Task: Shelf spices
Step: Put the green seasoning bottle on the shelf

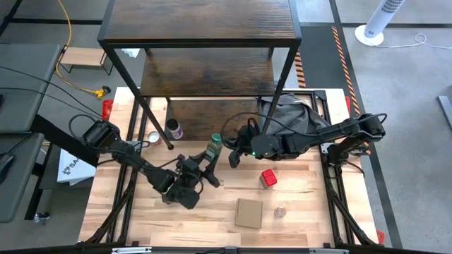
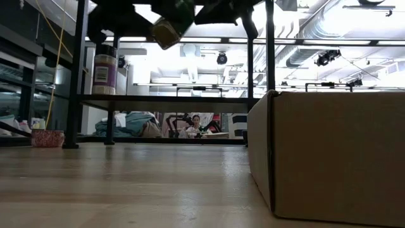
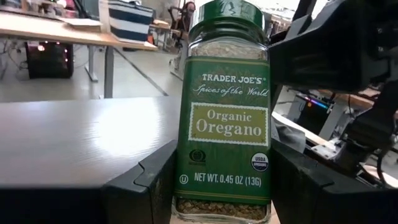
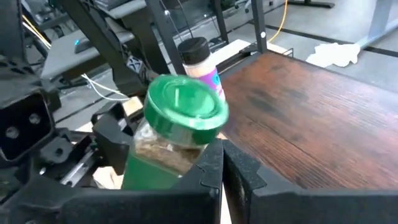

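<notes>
Four spices show: left fingers (image 1: 205, 164) hold one green-lidded jar (image 1: 213, 147); right fingers (image 1: 236, 156) unclear.

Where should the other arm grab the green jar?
By its lid. The left gripper is shut on the jar, one finger on each side of the labelled body, so only the lid end is free. The lid is round, so a pinch across it should hold. The right gripper, close by the jar, would best come in from that lid end.
</notes>
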{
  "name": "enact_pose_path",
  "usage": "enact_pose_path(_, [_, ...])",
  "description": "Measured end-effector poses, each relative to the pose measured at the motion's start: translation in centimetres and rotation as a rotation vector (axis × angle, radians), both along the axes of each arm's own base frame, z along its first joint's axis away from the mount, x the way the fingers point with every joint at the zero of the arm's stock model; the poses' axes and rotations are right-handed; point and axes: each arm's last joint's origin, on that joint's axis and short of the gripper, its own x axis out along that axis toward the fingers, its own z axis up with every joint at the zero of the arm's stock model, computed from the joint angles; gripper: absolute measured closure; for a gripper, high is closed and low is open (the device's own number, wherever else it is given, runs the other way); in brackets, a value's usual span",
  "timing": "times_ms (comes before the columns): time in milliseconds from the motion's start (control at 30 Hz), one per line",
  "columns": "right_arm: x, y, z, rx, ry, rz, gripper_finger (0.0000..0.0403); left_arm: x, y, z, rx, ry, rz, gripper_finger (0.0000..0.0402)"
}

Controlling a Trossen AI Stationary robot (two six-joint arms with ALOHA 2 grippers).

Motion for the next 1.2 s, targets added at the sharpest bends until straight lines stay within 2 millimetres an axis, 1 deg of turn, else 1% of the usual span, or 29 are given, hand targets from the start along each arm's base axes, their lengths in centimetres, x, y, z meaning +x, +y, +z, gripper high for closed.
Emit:
enact_pose_path(233, [0.1,-0.2,0.1,0.001,-0.008,0.001,0.0403,1.4,1.1,1.3,0.042,0.068,-0.054,0.0211])
enact_pose_path(367, [0.2,-0.1,0.2,-0.003,-0.021,0.047,0.0403,2.2,1.3,0.9,0.057,0.102,-0.13,0.0211])
enact_pose_path(500, [0.2,-0.1,0.2,-0.005,-0.019,0.05,0.0403,2.5,1.3,0.4,0.065,0.109,-0.115,0.0211])
enact_pose_path(567, [0.1,-0.1,0.0,-0.013,0.008,0.051,0.0403,2.4,1.3,0.3,0.095,0.143,-0.08,0.0211])
enact_pose_path(600, [0.0,-0.1,-0.1,-0.03,0.034,0.054,0.0403,2.1,1.2,0.3,0.121,0.169,-0.047,0.0211])
enact_pose_path(667, [-0.5,-0.3,-0.1,-0.075,0.085,0.025,0.0403,1.2,0.9,0.4,0.182,0.217,0.075,0.0211])
enact_pose_path(733, [-1.3,-0.5,0.4,-0.106,0.116,-0.004,0.0403,-0.1,0.7,-0.1,0.189,0.216,0.079,0.0211])
enact_pose_path(800, [-2.0,-0.9,1.0,-0.123,0.131,-0.014,0.0403,-1.5,1.4,-1.5,0.122,0.118,0.076,0.0211])
enact_pose_path(900, [-2.9,-1.0,1.6,-0.139,0.163,-0.004,0.0403,-3.7,3.1,-4.7,0.054,0.019,0.091,0.0211])
enact_pose_path(967, [-3.4,-1.1,1.9,-0.148,0.178,0.003,0.0403,-4.7,4.4,-5.8,0.005,-0.057,0.117,0.0211])
enact_pose_path(1033, [-3.7,-1.1,2.1,-0.163,0.187,0.003,0.0403,-5.1,5.7,-6.3,-0.009,-0.086,0.153,0.0211])
enact_pose_path(1100, [-3.8,-1.1,2.0,-0.179,0.203,0.001,0.0403,-5.2,6.6,-6.6,0.03,-0.028,0.184,0.0211])
enact_pose_path(1200, [-3.9,-1.0,2.0,-0.194,0.214,-0.002,0.0403,-4.6,7.5,-5.8,0.065,0.035,0.221,0.0211])
